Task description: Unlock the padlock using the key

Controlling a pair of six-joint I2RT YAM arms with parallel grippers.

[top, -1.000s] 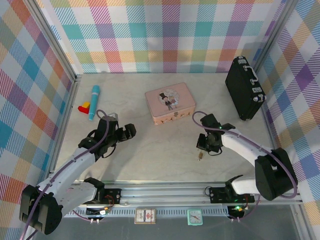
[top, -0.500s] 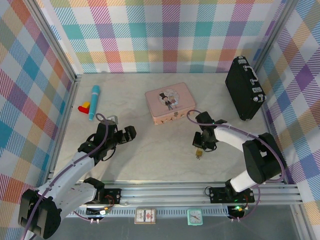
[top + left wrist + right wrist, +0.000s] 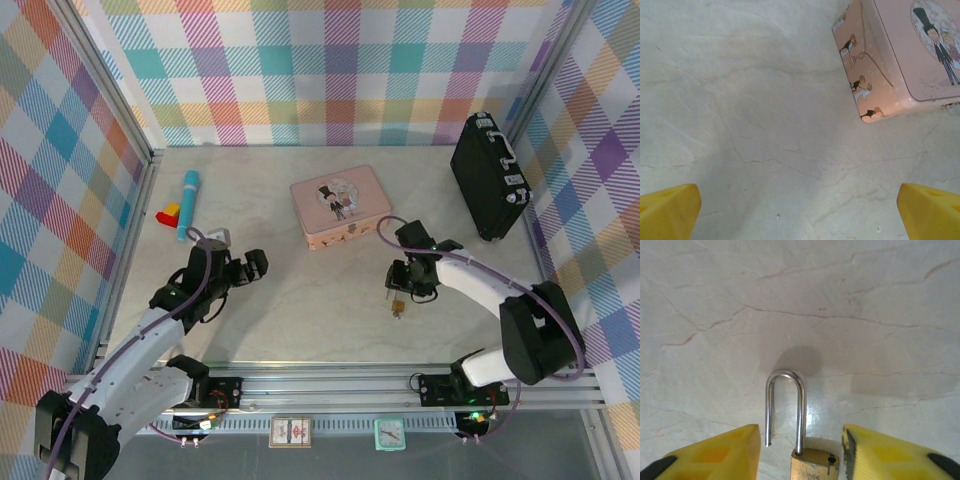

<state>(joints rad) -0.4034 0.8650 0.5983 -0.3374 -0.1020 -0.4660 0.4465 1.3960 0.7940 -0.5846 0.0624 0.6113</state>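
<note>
The padlock (image 3: 815, 465) lies on the marble table, a brass body with a thin silver shackle (image 3: 785, 377). The shackle's left leg hangs free of the body, so the lock stands unlocked. My right gripper (image 3: 802, 440) is open, with one yellow finger on each side of the lock and a gap on both sides. From above, the padlock (image 3: 398, 303) is a small speck just below the right gripper (image 3: 405, 285). I cannot make out the key. My left gripper (image 3: 255, 265) is open over bare table, nothing between its fingertips (image 3: 670, 210).
A pink tin (image 3: 340, 207) sits at the centre back, and its corner (image 3: 905, 55) is up and to the right of the left gripper. A teal cylinder (image 3: 188, 204) and a red-yellow block (image 3: 168, 213) lie at the left. A black case (image 3: 488, 175) stands at the right wall.
The right gripper stayed near the padlock, which lies in about the same place. The left arm hardly moved.
</note>
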